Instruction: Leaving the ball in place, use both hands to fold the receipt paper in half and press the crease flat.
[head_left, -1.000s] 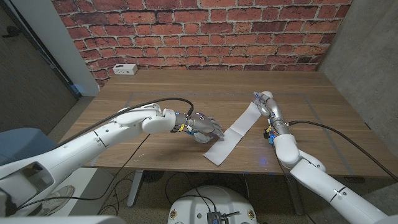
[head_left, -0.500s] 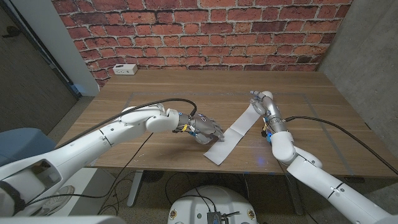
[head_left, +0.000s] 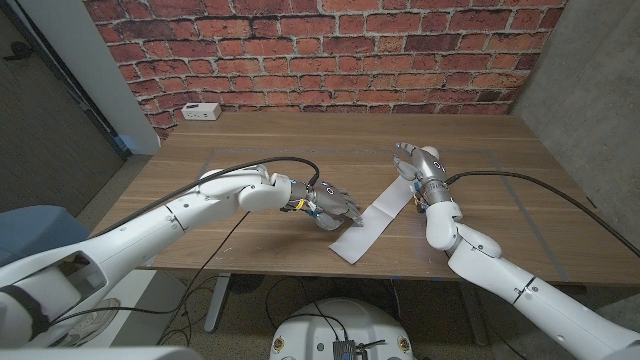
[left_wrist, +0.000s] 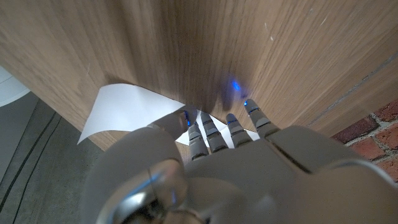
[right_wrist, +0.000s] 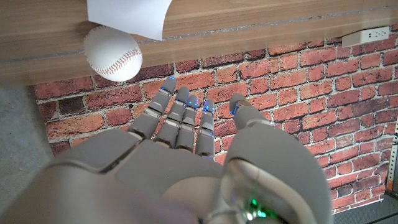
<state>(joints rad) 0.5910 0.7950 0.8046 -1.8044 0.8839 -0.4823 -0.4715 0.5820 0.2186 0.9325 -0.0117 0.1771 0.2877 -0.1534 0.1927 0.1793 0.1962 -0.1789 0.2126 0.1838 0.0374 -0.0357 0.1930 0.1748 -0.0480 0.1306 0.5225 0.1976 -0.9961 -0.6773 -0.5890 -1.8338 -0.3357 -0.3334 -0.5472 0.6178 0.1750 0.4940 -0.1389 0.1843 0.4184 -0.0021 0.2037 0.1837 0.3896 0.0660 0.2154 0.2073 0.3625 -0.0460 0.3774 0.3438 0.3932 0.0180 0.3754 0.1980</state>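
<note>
**Both hands at the paper strip, ball seen from the right wrist**

Head view: the receipt paper (head_left: 376, 218) lies as a long white strip running diagonally on the wooden table (head_left: 300, 140), its near end by the table's front edge. The left hand (head_left: 333, 206) sits low on the table just beside the strip's near half, fingers stretched toward it; whether they touch the paper cannot be told here. The right hand (head_left: 415, 166) stands at the strip's far end, fingers spread and holding nothing. A white power strip (head_left: 202, 111) lies at the table's far left corner, against a red brick wall (head_left: 330, 50); a grey wall closes the right side.

Left wrist view: the left hand (left_wrist: 217, 168) shows from behind, its fingers (left_wrist: 214, 132) extended, slightly apart and empty, reaching over the paper (left_wrist: 127, 109). The sheet's near corner lies at the table edge — a detail the head view leaves small. Dark floor shows beyond that edge.

Right wrist view: the ball (right_wrist: 112, 53) — a white baseball with red stitching — rests on the table just beside the curled end of the paper (right_wrist: 129, 15). The right hand (right_wrist: 180, 162) has its fingers (right_wrist: 179, 115) straight, close together and empty, apart from both ball and paper. The power strip (right_wrist: 368, 36) shows here as well.
</note>
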